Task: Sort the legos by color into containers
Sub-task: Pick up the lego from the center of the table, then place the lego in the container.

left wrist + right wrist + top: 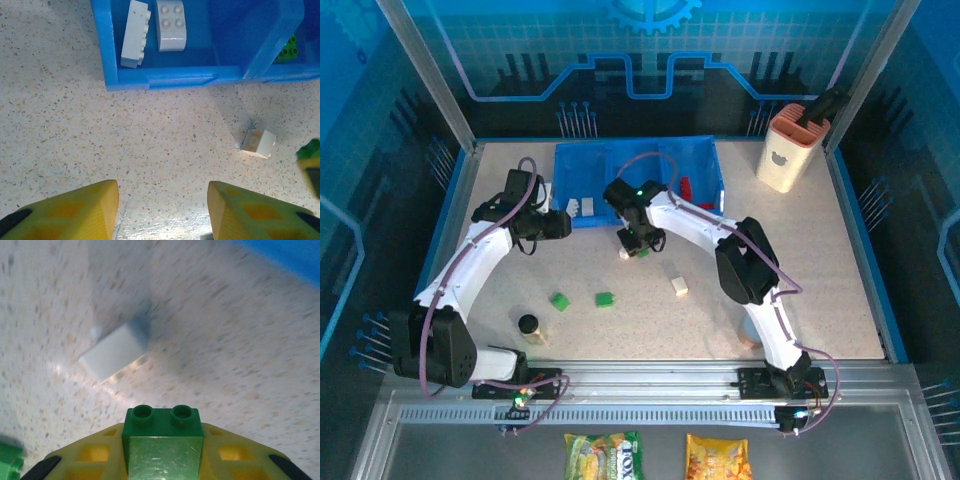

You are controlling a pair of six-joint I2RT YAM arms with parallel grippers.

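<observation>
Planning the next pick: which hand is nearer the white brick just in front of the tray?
Right. The right hand, shut on a green brick, hangs right next to the white brick; the open left hand sits farther off to its left.

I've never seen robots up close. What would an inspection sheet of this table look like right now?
Surface: speckled table, nothing spilled seen.
Job's things: blue tray holds white bricks left, red bricks right; two loose green bricks and two pale bricks on the table.
Clutter: black cylinder, peach holder.
Tools: left tool open, empty; right tool shut on a green brick.
Cables: purple cables loop along both arms.
Surroundings: blue panels behind; snack packets in front.
</observation>
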